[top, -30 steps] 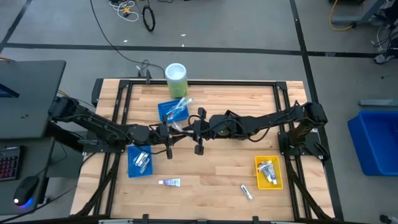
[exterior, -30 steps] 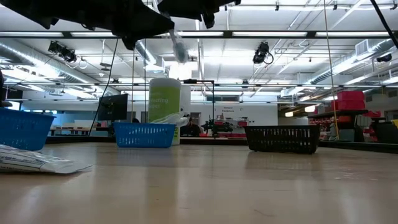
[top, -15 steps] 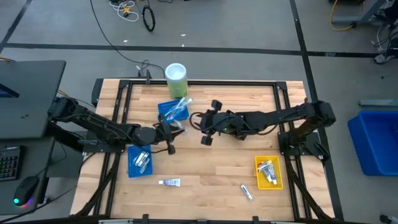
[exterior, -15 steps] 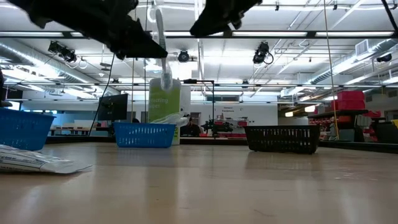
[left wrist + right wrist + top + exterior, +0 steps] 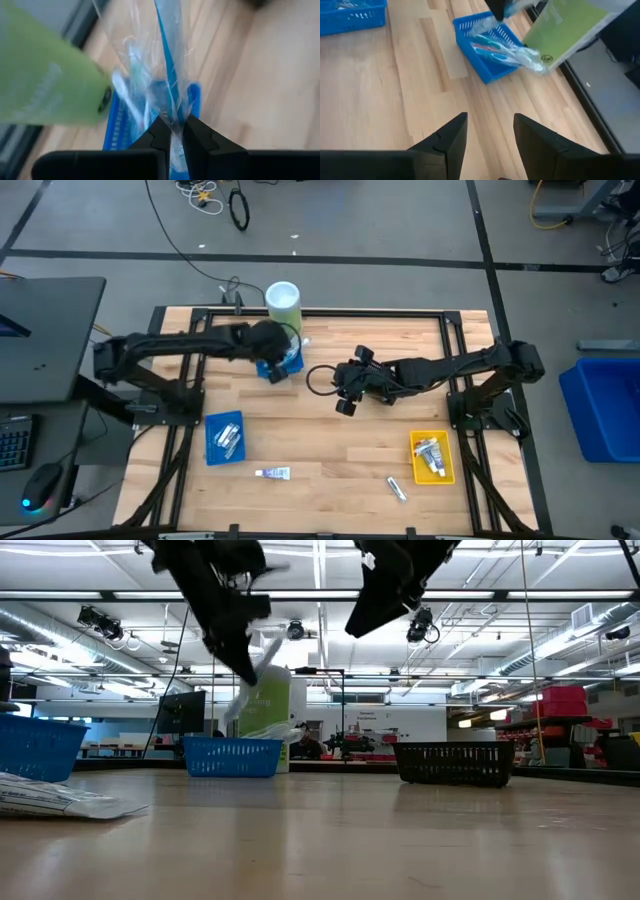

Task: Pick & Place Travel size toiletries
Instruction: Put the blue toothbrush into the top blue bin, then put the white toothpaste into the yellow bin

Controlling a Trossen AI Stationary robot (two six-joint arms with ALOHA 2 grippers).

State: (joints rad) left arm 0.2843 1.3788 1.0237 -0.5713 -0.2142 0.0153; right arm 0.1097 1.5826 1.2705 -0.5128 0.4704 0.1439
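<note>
While the left gripper [image 5: 275,368] hangs over the blue basket [image 5: 267,354] near the far edge of the table [image 5: 330,460], its two fingers [image 5: 160,134] are pinched together on a toothbrush in a clear wrapper [image 5: 167,75], which points from the fingertips toward the basket. Other wrapped toothbrushes [image 5: 502,50] lie in that basket, some with their ends over the rim beside the tall green-and-white cylinder [image 5: 283,304], which stands just behind the basket. Seen from table height, the wrapped toothbrush [image 5: 255,670] hangs tilted below the left gripper in front of the cylinder. At the middle of the table the right gripper [image 5: 343,392] is raised above the wood, its fingers [image 5: 445,142] apart with nothing between them. A second blue basket [image 5: 224,438] on the left side holds small white tubes [image 5: 229,437]. One tube [image 5: 272,473] and another small tube [image 5: 397,489] lie loose on the wood near the front edge, well apart from each other. A yellow tray [image 5: 432,457] on the right side holds further small items [image 5: 431,452]. Across the table in the low view stands a black basket [image 5: 455,764].
</note>
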